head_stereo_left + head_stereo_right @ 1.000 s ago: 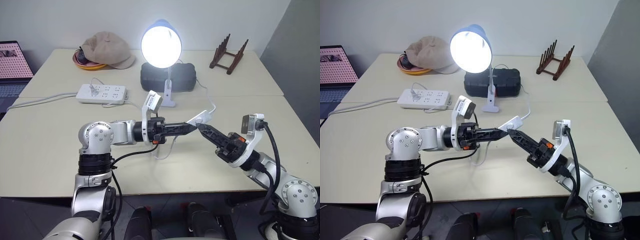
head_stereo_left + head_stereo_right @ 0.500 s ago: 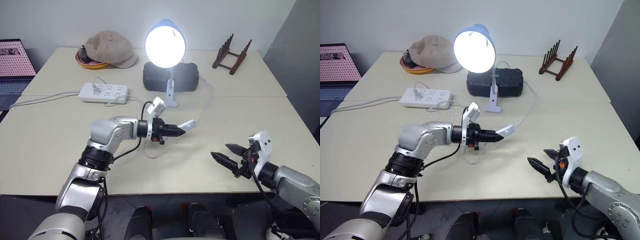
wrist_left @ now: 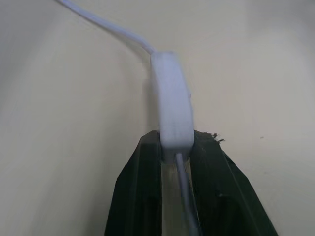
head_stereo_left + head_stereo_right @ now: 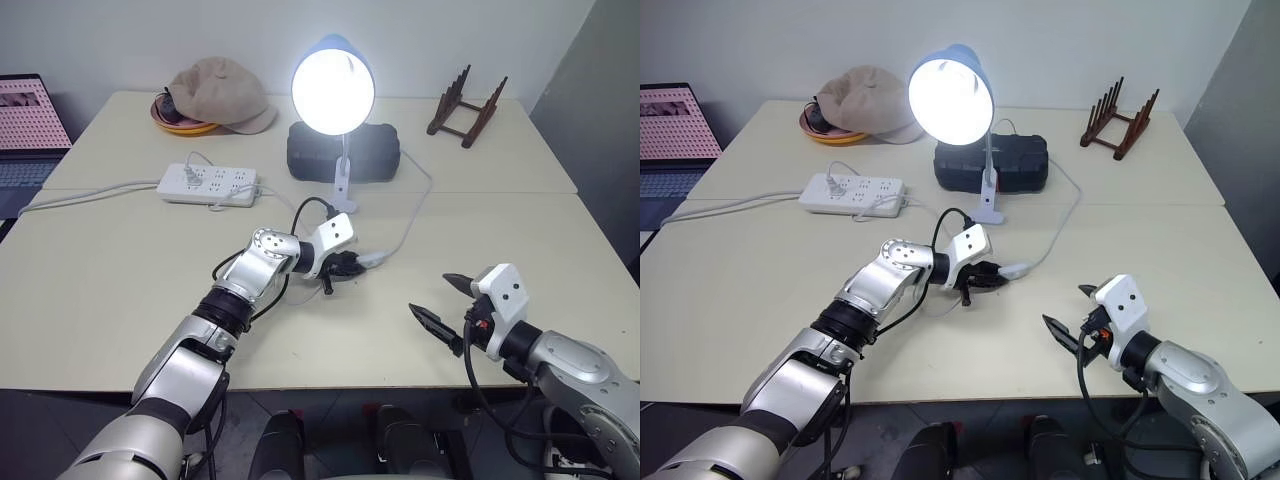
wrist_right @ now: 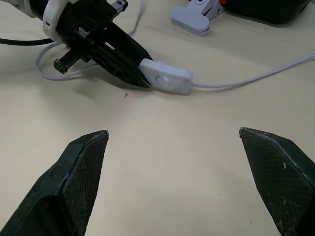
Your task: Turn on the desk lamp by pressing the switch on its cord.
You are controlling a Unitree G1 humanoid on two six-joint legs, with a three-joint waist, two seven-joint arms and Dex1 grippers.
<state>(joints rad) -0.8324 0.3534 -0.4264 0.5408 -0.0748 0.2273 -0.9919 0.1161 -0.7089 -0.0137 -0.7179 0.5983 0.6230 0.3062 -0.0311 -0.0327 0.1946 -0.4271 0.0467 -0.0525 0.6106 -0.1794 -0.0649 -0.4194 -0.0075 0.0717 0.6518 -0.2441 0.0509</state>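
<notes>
The desk lamp (image 4: 333, 85) stands lit at the back middle of the table, its clip base (image 4: 342, 195) in front of a black case. Its thin white cord (image 4: 410, 215) curves down the table to the switch (image 4: 372, 258), which lies on the tabletop. My left gripper (image 4: 350, 265) is low over the table and shut on the near end of the switch (image 3: 171, 105), one black finger (image 3: 142, 196) on each side. My right gripper (image 4: 431, 295) hovers open nearer the table's front edge, well apart from the switch (image 5: 167, 81), with nothing between its fingers (image 5: 83, 167).
A white power strip (image 4: 207, 185) with its thick cable lies at the left. Behind it sit a beige cap (image 4: 220, 95) on an orange bowl, the black case (image 4: 345, 150) and a wooden rack (image 4: 465, 95). A laptop (image 4: 30, 120) stands at the far left.
Both grippers met at the switch above the table. The right one has since opened wide and drawn back toward the front edge. The left has rolled and sunk, bringing the switch down onto the table.
</notes>
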